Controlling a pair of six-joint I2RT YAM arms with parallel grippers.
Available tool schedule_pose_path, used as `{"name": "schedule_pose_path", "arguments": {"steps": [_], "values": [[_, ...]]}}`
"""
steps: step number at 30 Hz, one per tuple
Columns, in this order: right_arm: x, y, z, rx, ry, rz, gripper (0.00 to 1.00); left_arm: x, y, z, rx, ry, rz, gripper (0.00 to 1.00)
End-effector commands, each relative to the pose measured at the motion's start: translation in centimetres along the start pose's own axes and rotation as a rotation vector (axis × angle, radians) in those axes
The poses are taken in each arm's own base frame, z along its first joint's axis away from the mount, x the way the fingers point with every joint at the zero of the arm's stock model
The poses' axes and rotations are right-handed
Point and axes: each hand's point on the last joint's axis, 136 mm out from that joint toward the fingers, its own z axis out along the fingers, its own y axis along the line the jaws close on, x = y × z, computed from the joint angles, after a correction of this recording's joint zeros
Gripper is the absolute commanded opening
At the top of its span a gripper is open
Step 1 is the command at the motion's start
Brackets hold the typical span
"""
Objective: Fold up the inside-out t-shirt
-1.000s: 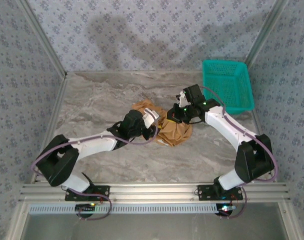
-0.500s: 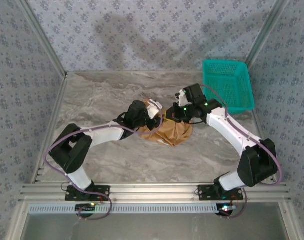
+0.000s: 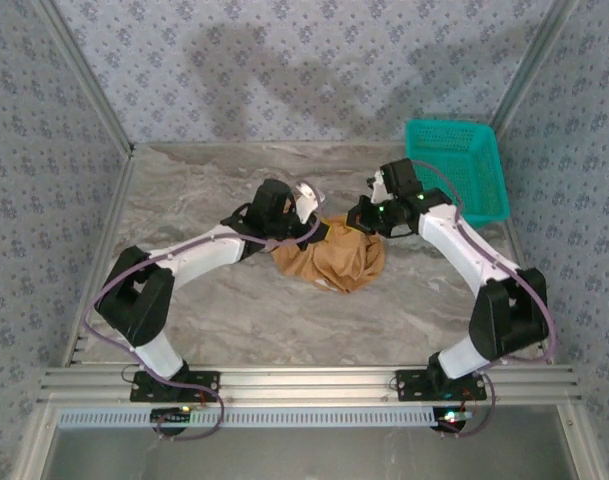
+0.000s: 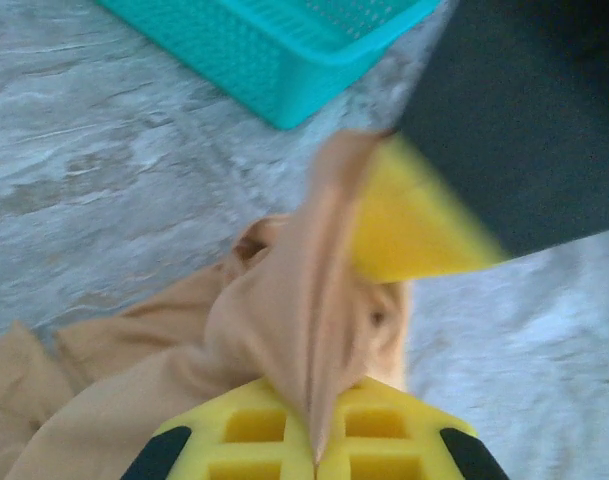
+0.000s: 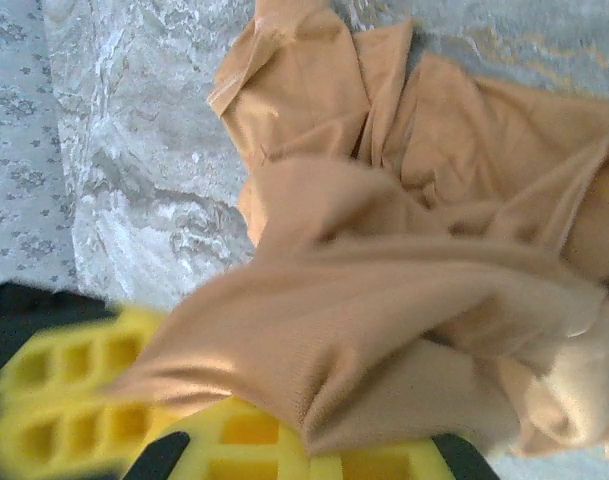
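The inside-out t-shirt is a crumpled tan heap in the middle of the marble table. My left gripper sits at its back edge, my right gripper close beside it. In the left wrist view the yellow jaws of the left gripper are shut on a raised ridge of the t-shirt, with a yellow finger of the right gripper close ahead. In the right wrist view the right gripper is shut on a thick fold of the t-shirt, which hangs down to the table.
A teal plastic basket stands at the back right of the table; its corner shows beyond the left gripper. Patterned walls with metal posts close in the sides and back. Bare marble lies in front of the shirt.
My left gripper moved farther back and closed on the shirt's cloth. My right gripper shifted right and back with its fold, and the shirt spread a little between them.
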Motion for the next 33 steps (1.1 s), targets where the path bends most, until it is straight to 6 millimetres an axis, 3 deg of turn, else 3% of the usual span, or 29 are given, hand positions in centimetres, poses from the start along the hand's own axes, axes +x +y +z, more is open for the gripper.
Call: {"name": "schedule_pose_path", "arguments": {"steps": [1, 5, 7, 8, 11, 12, 16, 25, 27, 30, 31, 33], "values": [[-2.3, -2.3, 1.1, 0.122, -0.041, -0.019, 0.03, -1.7, -3.6, -2.4, 0.208, 0.038, -0.165, 0.0], [-1.9, -1.8, 1.1, 0.126, -0.044, -0.035, 0.09, -0.7, -4.2, -1.7, 0.304, 0.128, -0.292, 0.0], [-1.2, -2.0, 0.1, 0.146, -0.055, -0.039, 0.32, 0.1, -3.6, -1.2, 0.293, 0.149, -0.323, 0.0], [-0.8, -2.1, -0.4, 0.153, -0.064, -0.039, 0.39, 0.4, -3.3, -1.0, 0.279, 0.151, -0.329, 0.0], [0.2, -2.1, -2.1, 0.141, -0.11, -0.019, 0.51, 0.9, -2.1, -0.7, 0.207, 0.142, -0.339, 0.0], [1.6, -3.0, -1.8, 0.141, -0.09, 0.009, 0.52, 0.8, -1.6, -0.7, 0.186, 0.131, -0.342, 0.0], [2.5, -1.8, -1.2, -0.008, -0.123, 0.11, 0.53, 0.5, -0.9, -0.6, 0.158, 0.1, -0.353, 0.0], [0.8, 0.2, 1.8, -0.154, -0.177, 0.22, 0.61, 0.2, -0.9, -1.1, 0.142, 0.071, -0.358, 0.0], [0.3, 0.2, 2.9, -0.156, -0.178, 0.243, 0.54, 0.0, -1.0, -1.2, 0.142, 0.06, -0.358, 0.03], [0.1, 0.1, 3.9, -0.14, -0.164, 0.253, 0.09, 0.0, -1.0, -1.5, 0.139, 0.055, -0.362, 0.12], [0.3, 0.0, 3.9, -0.124, -0.159, 0.249, 0.0, 0.0, -1.0, -1.6, 0.136, 0.054, -0.362, 0.15], [0.8, -0.4, 3.6, -0.087, -0.157, 0.229, 0.0, 0.0, -1.0, -1.8, 0.134, 0.05, -0.362, 0.17]]}}
